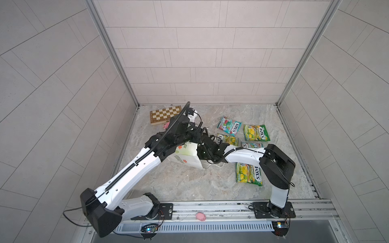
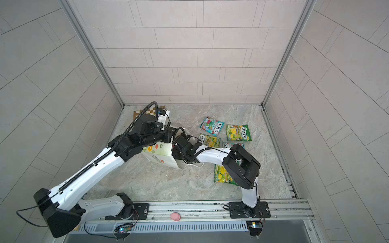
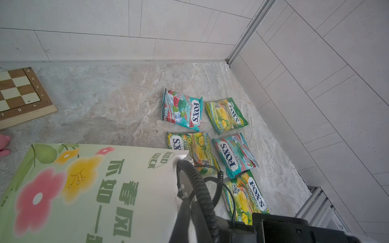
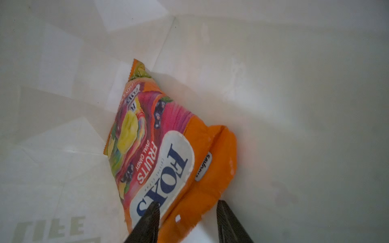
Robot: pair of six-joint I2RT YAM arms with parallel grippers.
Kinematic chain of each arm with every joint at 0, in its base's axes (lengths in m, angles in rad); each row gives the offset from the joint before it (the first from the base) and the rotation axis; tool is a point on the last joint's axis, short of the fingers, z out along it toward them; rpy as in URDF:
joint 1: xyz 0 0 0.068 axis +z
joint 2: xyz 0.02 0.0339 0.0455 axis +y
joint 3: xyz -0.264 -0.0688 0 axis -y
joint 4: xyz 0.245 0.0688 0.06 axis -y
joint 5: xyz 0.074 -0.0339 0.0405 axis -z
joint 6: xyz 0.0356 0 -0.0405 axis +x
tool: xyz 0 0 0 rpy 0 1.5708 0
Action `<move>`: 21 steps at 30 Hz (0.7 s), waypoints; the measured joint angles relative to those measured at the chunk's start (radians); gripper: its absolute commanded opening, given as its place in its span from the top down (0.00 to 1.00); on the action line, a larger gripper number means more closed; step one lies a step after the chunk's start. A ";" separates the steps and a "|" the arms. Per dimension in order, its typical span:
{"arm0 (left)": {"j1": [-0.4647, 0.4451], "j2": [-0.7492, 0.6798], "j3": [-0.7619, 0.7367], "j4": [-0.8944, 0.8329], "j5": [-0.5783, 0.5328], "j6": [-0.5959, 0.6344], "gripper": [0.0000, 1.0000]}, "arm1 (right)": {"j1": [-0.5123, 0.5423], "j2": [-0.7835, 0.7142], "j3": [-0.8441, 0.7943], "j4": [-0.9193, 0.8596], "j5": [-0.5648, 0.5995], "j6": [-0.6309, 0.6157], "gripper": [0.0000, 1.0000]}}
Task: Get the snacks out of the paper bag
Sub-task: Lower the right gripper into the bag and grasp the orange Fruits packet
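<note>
Orange packet [image 4: 168, 151] sits inside the paper bag [image 4: 294, 84], its end between the parted fingers of the right hand [image 4: 187, 203]; close squarely across it, then draw straight back

Grey marbled worktop [image 1: 179, 185]. Far left corner: chessboard [image 1: 165, 114], with a pink toy [image 1: 166, 125] at its near edge. Middle: paper bag [image 1: 185, 156], on its side. Right half, lying flat: far teal-and-red packet [image 1: 229, 125], near teal-and-red packet [image 1: 252, 145], far yellow-green packet [image 1: 256, 132], middle yellow-green packet [image 1: 228, 140], near yellow-green packet [image 1: 249, 173].
</note>
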 measured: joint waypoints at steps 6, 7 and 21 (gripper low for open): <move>0.000 0.000 0.000 0.005 0.000 -0.001 1.00 | -0.003 0.034 -0.038 0.139 -0.029 0.068 0.66; 0.000 0.000 0.000 0.008 0.000 -0.001 1.00 | -0.004 0.048 -0.039 0.159 -0.035 0.078 0.70; 0.000 -0.002 -0.002 0.008 -0.011 0.005 1.00 | -0.008 -0.003 -0.116 0.245 -0.069 0.050 1.00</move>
